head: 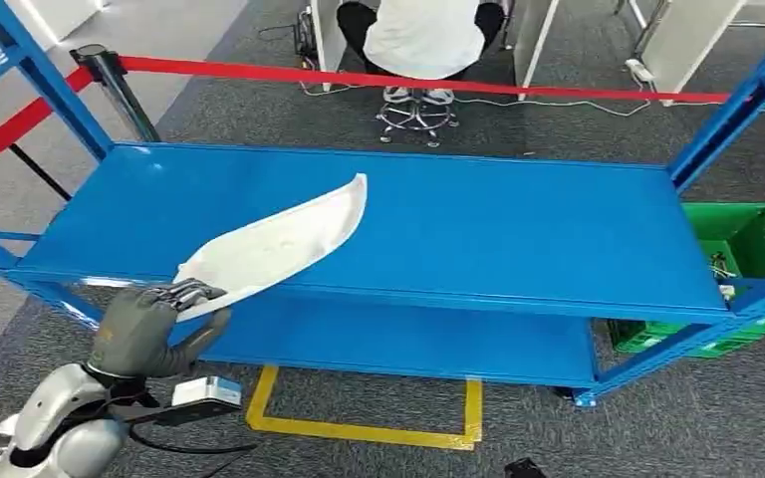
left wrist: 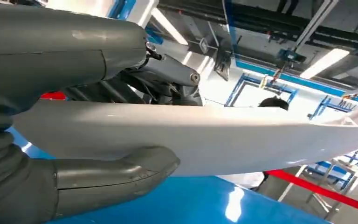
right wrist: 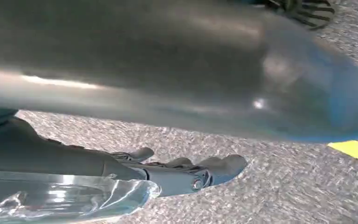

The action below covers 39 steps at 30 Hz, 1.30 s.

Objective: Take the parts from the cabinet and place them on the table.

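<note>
The blue shelf (head: pixel 518 239) stands wide before the robot. Over its near left part hangs the white part (head: pixel 279 242), long and curved; its axis runs from near left up to far right. The left hand (head: pixel 149 329) grips its near end, so the part lies away from the hand. The right hand (right wrist: pixel 186 175) hangs over the floor, fingers loose, holding nothing.

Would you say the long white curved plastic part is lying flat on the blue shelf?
No, the left hand holds the part tilted above the shelf.
</note>
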Each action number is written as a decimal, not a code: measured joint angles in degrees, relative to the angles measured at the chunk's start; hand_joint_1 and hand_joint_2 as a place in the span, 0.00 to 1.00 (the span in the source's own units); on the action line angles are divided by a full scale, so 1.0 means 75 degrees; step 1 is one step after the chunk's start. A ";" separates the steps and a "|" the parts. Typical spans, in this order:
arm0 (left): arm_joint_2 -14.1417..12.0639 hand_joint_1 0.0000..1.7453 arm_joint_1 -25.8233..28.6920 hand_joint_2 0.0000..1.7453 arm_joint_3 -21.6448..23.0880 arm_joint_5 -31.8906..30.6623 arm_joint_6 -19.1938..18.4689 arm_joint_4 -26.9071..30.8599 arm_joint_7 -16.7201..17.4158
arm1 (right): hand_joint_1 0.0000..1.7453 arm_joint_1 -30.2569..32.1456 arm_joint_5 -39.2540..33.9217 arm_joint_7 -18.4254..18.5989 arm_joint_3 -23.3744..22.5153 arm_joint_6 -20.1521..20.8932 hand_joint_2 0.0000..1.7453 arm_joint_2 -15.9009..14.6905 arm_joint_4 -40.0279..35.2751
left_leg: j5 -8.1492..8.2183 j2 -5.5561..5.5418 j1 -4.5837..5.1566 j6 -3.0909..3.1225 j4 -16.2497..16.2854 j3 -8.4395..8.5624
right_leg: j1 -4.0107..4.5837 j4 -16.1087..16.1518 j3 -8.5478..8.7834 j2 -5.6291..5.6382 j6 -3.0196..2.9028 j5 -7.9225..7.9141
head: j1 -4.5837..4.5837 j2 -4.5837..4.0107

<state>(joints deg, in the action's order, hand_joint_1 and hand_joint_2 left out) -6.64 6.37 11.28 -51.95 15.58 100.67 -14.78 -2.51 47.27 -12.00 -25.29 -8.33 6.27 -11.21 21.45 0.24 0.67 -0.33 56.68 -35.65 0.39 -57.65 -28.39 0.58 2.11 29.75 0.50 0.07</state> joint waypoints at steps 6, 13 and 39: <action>0.0000 1.00 0.0173 1.00 0.0056 0.0000 0.0205 0.0093 -0.0006 | 0.00 -0.0006 0.0105 0.0137 -0.0029 -0.0469 0.00 -0.0003 0.0000 | 0.1314 -0.0016 -0.0087 -0.0276 0.1188 -0.0457 | -0.0057 0.0039 -0.0372 -0.0051 -0.0309 -0.0471 | 0.0041 0.0000; 0.0079 1.00 0.0483 1.00 0.0088 0.0350 0.0732 0.0359 -0.0557 | 0.00 -0.0022 -0.0172 0.0002 -0.0257 -0.0349 0.00 -0.0003 -0.0003 | 0.0875 -0.0035 -0.0262 -0.0452 0.0471 0.0958 | -0.0136 -0.0074 -0.1081 -0.0046 -0.0056 -0.0979 | 0.0046 0.0000; 0.0527 1.00 0.0725 1.00 0.0201 0.0962 0.1067 0.0376 -0.1189 | 0.00 -0.0031 -0.0620 -0.0376 -0.0997 -0.0242 0.00 -0.0093 -0.0012 | 0.1733 0.0046 -0.0086 -0.0259 0.2205 -0.0426 | -0.0024 0.0229 -0.0585 0.0130 -0.0254 -0.0801 | 0.0029 0.0000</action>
<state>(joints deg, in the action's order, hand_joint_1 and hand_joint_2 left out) -2.69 11.81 12.79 -44.74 23.58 103.49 -23.69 -2.74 42.62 -14.82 -32.76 -10.14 5.57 -11.30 34.45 0.59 0.02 -2.27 73.22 -38.85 0.21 -55.93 -32.78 1.56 0.21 23.74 0.72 0.07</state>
